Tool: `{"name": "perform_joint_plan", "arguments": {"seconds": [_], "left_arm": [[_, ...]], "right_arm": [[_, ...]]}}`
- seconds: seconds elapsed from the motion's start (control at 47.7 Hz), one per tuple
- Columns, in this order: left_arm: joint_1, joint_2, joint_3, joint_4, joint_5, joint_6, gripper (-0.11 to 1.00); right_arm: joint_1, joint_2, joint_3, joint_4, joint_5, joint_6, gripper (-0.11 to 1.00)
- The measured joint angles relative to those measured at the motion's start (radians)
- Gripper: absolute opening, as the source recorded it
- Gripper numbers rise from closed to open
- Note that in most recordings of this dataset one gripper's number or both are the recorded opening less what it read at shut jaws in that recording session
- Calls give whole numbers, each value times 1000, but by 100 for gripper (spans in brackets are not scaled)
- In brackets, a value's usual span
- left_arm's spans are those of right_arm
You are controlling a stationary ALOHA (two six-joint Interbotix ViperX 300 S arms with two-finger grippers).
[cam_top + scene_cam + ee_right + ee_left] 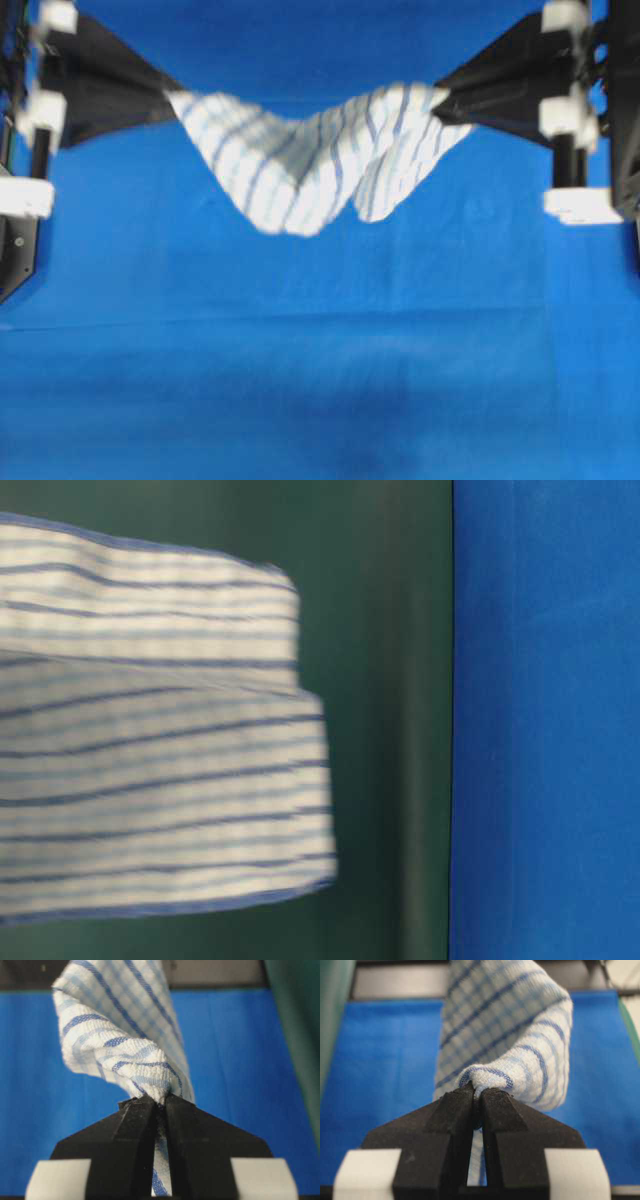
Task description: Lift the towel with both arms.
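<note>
The towel (150,730) is hanging closest to the lens, slung clear above the blue worktop (320,380), its long axis running side to side between both arms. The left gripper (478,1094) and right gripper (159,1101) are each clamping an opposite end in closed jaws.

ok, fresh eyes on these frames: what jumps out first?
The striped towel, hanging in a sagging V between the two grippers above the blue table in the overhead view. Up close, the left gripper and right gripper each pinch a bunched corner of it, jaws nearly shut. At table level the towel fills the left of the frame.
</note>
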Motion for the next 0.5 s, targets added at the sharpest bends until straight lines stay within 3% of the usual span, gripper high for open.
{"name": "perform_joint_plan", "arguments": {"seconds": [0.189, 0.503], "left_arm": [[28, -46, -31, 2, 0, 58, 1], [26, -54, -23, 2, 3, 63, 2]], "right_arm": [[2, -8, -48, 2, 12, -32, 7], [2, -5, -48, 2, 25, -38, 8]]}}
